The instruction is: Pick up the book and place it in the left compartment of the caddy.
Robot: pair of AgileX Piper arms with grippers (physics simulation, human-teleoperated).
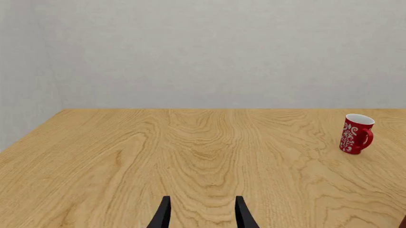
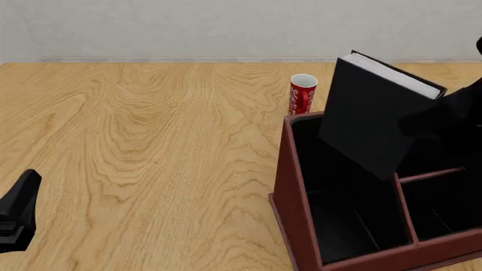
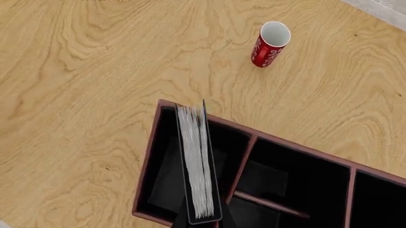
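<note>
While right tool (image 3: 201,219) clamps the book (image 2: 374,117) tilted over the left compartment (image 2: 342,195), left tool (image 1: 201,213) idles, fingers apart.

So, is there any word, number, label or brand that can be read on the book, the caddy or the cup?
None.
Book: plain black cover, no title.
Caddy: bare reddish-brown walls, no label.
Cup: only a white swirl ornament, no letters.

Front overhead; wrists near; shared cup (image 2: 303,94)
</note>
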